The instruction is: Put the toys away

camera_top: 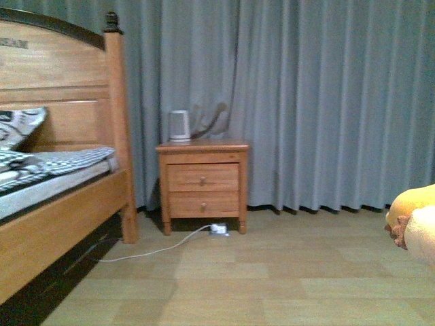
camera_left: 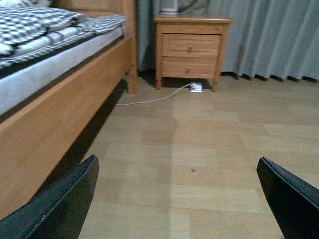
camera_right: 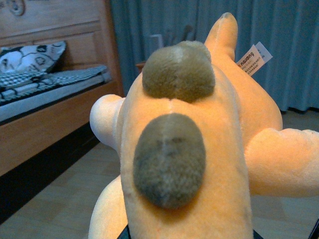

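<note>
Since the plush toy [camera_right: 189, 149] fills the right wrist view, off the floor [camera_top: 272, 272], the right end effector [camera_right: 219, 235] seems clamped on its near end, though the dark tips barely show. Its long axis runs straight away from that wrist. The left end effector [camera_left: 177, 162] hangs spread wide and empty beside the bed [camera_left: 60, 114].

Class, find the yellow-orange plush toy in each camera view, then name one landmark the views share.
Front view: plush toy at the right edge, partly cut off.
Left wrist view: not in it.
Right wrist view: the plush toy fills most of the picture, close up.
Shared landmark: the wooden bed.
</note>
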